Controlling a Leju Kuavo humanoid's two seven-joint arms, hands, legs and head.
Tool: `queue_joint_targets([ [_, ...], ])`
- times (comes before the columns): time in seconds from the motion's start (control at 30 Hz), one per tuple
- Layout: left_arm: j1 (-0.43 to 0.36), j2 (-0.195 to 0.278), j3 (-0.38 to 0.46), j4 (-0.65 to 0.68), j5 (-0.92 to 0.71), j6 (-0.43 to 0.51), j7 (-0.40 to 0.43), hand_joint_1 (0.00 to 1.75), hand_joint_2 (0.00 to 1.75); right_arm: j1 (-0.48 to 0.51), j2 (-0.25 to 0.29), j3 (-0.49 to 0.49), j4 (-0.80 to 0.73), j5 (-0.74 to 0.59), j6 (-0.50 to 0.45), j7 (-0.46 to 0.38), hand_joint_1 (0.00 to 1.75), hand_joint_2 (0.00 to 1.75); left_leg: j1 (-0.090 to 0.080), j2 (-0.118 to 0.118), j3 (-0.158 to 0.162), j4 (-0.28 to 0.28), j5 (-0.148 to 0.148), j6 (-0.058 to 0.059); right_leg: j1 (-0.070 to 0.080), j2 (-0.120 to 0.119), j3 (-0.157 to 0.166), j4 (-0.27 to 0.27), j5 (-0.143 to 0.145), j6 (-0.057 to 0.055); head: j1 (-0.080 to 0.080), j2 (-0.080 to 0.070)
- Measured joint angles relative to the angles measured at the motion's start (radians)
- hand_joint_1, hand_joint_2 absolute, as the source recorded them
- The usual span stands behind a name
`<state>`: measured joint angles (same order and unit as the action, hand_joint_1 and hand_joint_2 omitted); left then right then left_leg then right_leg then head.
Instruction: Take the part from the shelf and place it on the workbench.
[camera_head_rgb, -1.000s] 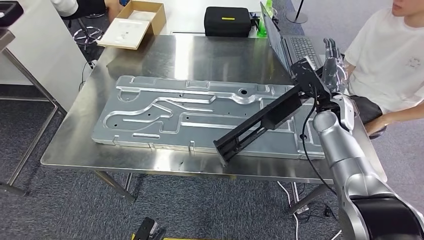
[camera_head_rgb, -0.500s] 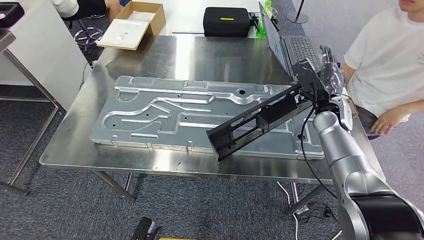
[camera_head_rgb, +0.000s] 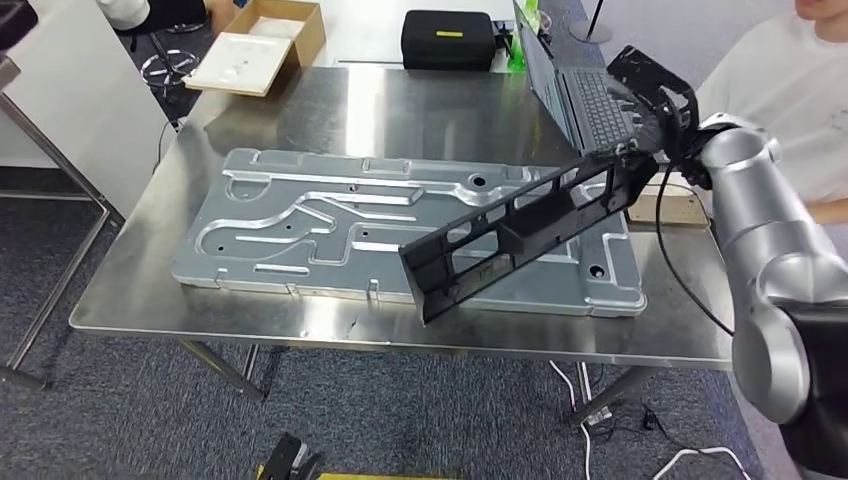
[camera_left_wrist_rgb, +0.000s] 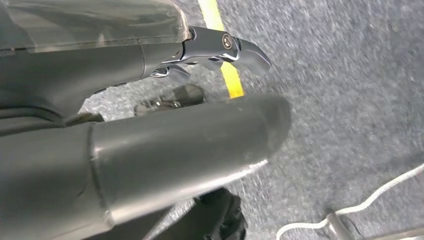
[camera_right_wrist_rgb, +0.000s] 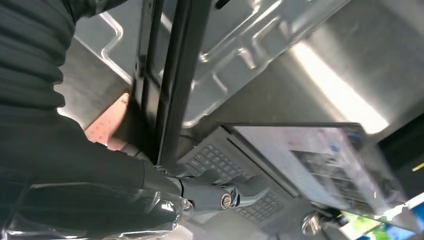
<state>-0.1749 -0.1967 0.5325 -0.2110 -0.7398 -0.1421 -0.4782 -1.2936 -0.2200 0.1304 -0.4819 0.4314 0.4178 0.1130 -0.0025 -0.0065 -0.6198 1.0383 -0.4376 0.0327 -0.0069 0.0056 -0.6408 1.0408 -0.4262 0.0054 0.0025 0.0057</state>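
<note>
The long black part (camera_head_rgb: 515, 232) is hanging tilted across the right half of the head view, its low end sitting near the front edge of the workbench (camera_head_rgb: 300, 310) and its high end rising toward the upper right of the frame; whether that low end is touching the large stamped metal panel (camera_head_rgb: 300, 225) under it is unclear. The right hand (camera_head_rgb: 655, 95) is gripping the high end, fingers wrapped around the black frame, with the open laptop (camera_head_rgb: 585, 100) lying just behind it. Farther back, a black case (camera_head_rgb: 447, 40) and a cardboard box (camera_head_rgb: 262, 42) are sitting along the top of the frame. The left hand (camera_left_wrist_rgb: 150, 115) is hanging over grey carpet crossed by a yellow line (camera_left_wrist_rgb: 222, 45), holding nothing, fingers slightly spread.
</note>
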Motion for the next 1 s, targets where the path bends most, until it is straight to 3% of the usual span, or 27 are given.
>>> queue_joint_targets([
  [0.07,0.001,0.001,0.0,0.0,0.0,-0.002,-0.001,0.0,0.0,-0.052,-0.009,0.003,0.024,-0.003,0.026,0.025,0.0,0.0,0.004,0.001,0.005,-0.01,0.007,0.008,-0.002,-0.001,-0.002,0.007,-0.008,0.01,0.0,0.0],
  [0.1,0.0,0.001,0.0,0.0,0.001,-0.002,-0.001,0.0,0.0,-0.076,-0.013,0.005,0.037,-0.004,0.03,0.035,0.0,0.0,0.007,0.001,0.008,-0.016,0.01,0.013,-0.003,-0.001,-0.012,0.032,-0.025,0.014,0.001,0.0],
  [0.2,-0.001,0.001,0.0,0.0,0.001,-0.002,-0.001,0.0,0.0,-0.123,-0.021,0.015,0.072,-0.01,0.031,0.054,0.0,0.0,0.008,0.001,0.011,-0.02,0.013,0.02,-0.007,-0.001,-0.092,0.203,-0.109,0.025,0.001,0.0],
  [0.23,-0.001,0.001,0.0,0.0,0.002,-0.002,-0.001,0.0,0.0,-0.128,-0.022,0.017,0.081,-0.012,0.031,0.058,0.0,0.0,0.008,0.001,0.012,-0.02,0.013,0.02,-0.008,-0.002,-0.117,0.25,-0.122,0.028,0.001,0.0],
  [0.27,0.0,0.001,0.0,0.0,0.002,-0.002,-0.001,0.0,0.0,-0.131,-0.023,0.019,0.089,-0.014,0.033,0.061,0.0,0.0,0.008,0.001,0.012,-0.019,0.012,0.02,-0.009,-0.002,-0.127,0.265,-0.115,0.03,0.001,0.0],
  [0.3,0.0,0.001,0.0,0.0,0.002,-0.002,-0.001,0.0,0.0,-0.133,-0.024,0.02,0.095,-0.015,0.035,0.062,0.0,0.0,0.009,0.001,0.013,-0.018,0.011,0.019,-0.011,-0.003,-0.118,0.242,-0.092,0.031,0.001,0.0],
  [0.37,0.0,0.001,0.0,0.0,0.002,-0.003,-0.001,0.0,0.0,-0.144,-0.025,0.027,0.104,-0.015,0.041,0.063,0.0,0.0,0.008,0.001,0.014,-0.014,0.007,0.014,-0.015,-0.005,-0.058,0.113,-0.025,0.03,0.001,0.0],
  [0.43,-0.002,0.001,0.0,0.0,0.003,-0.003,-0.002,0.0,0.0,-0.156,-0.026,0.038,0.112,-0.013,0.04,0.064,0.0,0.0,0.005,0.0,0.012,-0.01,0.003,0.005,-0.011,-0.006,-0.011,0.015,0.007,0.024,0.001,0.0],
  [0.5,-0.002,0.001,0.0,0.0,0.005,-0.002,-0.003,0.0,0.0,-0.158,-0.025,0.048,0.117,-0.005,-0.002,0.048,0.0,0.0,0.003,0.0,0.011,-0.009,0.002,-0.004,-0.005,-0.004,-0.003,-0.003,0.007,0.014,0.0,0.0],
  [0.6,-0.002,0.0,0.0,0.0,0.01,0.006,-0.005,0.0,0.0,-0.14,-0.011,0.059,0.104,0.012,-0.174,-0.036,0.0,0.0,0.004,0.001,-0.001,0.017,-0.021,-0.019,-0.012,-0.004,0.0,-0.01,0.012,-0.003,0.0,0.0],
  [0.7,-0.001,0.0,0.0,0.0,0.015,0.011,-0.006,0.0,0.0,-0.126,0.009,0.065,0.094,0.02,-0.257,-0.076,0.0,0.0,0.008,0.001,-0.074,0.18,-0.105,-0.028,-0.012,-0.003,0.002,-0.013,0.012,-0.015,0.0,0.0],
  [0.77,0.0,0.0,0.0,0.0,0.016,0.012,-0.006,0.0,0.0,-0.112,0.017,0.067,0.093,0.021,-0.262,-0.08,0.0,0.0,0.008,0.001,-0.113,0.258,-0.123,-0.028,-0.009,-0.002,0.002,-0.012,0.012,-0.016,0.0,0.0],
  [0.8,0.0,0.0,0.0,0.0,0.016,0.013,-0.006,0.0,0.0,-0.104,0.019,0.068,0.091,0.02,-0.273,-0.089,0.0,0.0,0.008,0.001,-0.108,0.244,-0.105,-0.026,-0.008,-0.002,0.002,-0.011,0.012,-0.016,0.0,0.0],
  [0.83,0.001,0.0,0.0,0.0,0.016,0.015,-0.006,0.0,0.0,-0.094,0.021,0.068,0.083,0.016,-0.301,-0.112,0.0,0.0,0.008,0.001,-0.085,0.195,-0.073,-0.022,-0.007,-0.002,0.002,-0.01,0.011,-0.016,0.0,0.0],
  [0.87,0.001,0.0,0.0,0.0,0.016,0.018,-0.006,0.0,0.0,-0.081,0.024,0.067,0.066,0.01,-0.354,-0.154,0.0,0.44,0.008,0.001,-0.052,0.125,-0.041,-0.017,-0.007,-0.002,0.003,-0.009,0.011,-0.015,0.0,0.0],
  [0.9,0.0,0.0,0.0,0.0,0.016,0.022,-0.006,0.0,0.0,-0.061,0.026,0.064,0.04,0.001,-0.425,-0.209,0.0,0.44,0.006,0.001,-0.02,0.061,-0.018,-0.013,-0.004,-0.003,0.003,-0.008,0.01,-0.013,0.0,0.0],
  [0.93,0.001,0.0,0.0,0.0,0.016,0.026,-0.007,0.0,0.44,-0.033,0.031,0.06,0.004,-0.011,-0.497,-0.265,0.0,0.44,0.005,0.001,0.003,0.016,-0.004,-0.01,-0.002,-0.003,0.003,-0.009,0.011,-0.01,0.0,0.0],
  [0.97,0.001,-0.001,0.0,0.0,0.016,0.029,-0.007,0.0,0.87,0.006,0.037,0.054,-0.044,-0.027,-0.559,-0.313,0.0,0.87,0.004,0.001,0.014,-0.006,-0.002,-0.008,-0.001,-0.004,0.005,-0.01,0.011,-0.006,0.0,0.0],
  [1.0,0.003,-0.002,0.001,0.0,0.016,0.032,-0.009,0.0,1.31,0.053,0.043,0.047,-0.099,-0.044,-0.598,-0.349,0.0,0.87,0.003,0.001,0.018,-0.009,-0.002,-0.007,0.001,-0.004,0.007,-0.013,0.012,-0.001,0.0,0.0],
])
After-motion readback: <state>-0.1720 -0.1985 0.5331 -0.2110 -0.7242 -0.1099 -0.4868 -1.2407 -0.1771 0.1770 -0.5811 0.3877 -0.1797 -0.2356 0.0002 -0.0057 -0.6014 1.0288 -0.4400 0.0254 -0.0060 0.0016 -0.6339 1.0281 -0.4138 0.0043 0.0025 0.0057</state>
